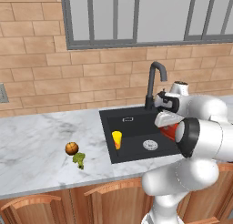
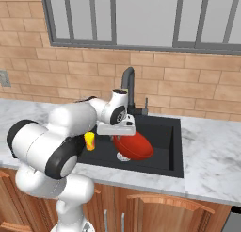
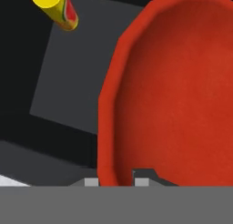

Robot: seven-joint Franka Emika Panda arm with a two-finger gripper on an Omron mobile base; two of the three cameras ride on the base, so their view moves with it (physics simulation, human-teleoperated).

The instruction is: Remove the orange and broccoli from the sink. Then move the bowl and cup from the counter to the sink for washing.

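My gripper (image 3: 116, 181), at the bottom centre of the hand view, is nearly closed, pinching the rim of the bowl (image 3: 177, 91) between its two tips; the jaws stand only a rim's thickness apart. In the right base view the bowl (image 2: 134, 147) hangs tilted at the middle of the frame, held above the sink (image 2: 169, 132), over its floor. The cup (image 1: 117, 140) stands upright inside the sink (image 1: 132, 123), just left of centre in the left base view, and appears at the upper left of the hand view (image 3: 54, 7). The orange (image 1: 71, 148) and the broccoli (image 1: 79, 160) lie side by side on the counter (image 1: 36, 141), lower left of that frame, well apart from the basin.

Hazards, as I judge them: the grip is on the edge alone, so the tilted bowl could pivot or slip from my jaws; released from this height and angle, it may land on its edge and roll, or strike the cup and tip it. Lowering without levelling could catch the rim against the basin floor or the faucet (image 1: 154, 82).

No brand, label or legible writing is visible; the cup bears only red and green marks.
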